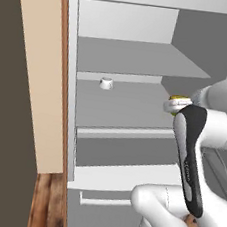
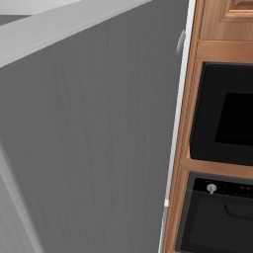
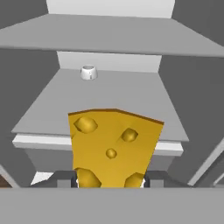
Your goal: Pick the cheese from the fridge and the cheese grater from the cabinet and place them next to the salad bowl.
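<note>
One white cup [image 3: 88, 72] on shelf behind hand-held cheese [image 3: 111, 146].

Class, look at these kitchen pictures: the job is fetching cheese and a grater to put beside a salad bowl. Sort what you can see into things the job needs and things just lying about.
Belongs to the job:
- cheese, held between the gripper fingers
- fridge, open, where the cheese came from

Just lying about:
- small white cup on the fridge shelf
- black oven in the wooden unit

Small white cup [image 1: 106, 83] on fridge shelf [image 1: 121, 106]
</note>
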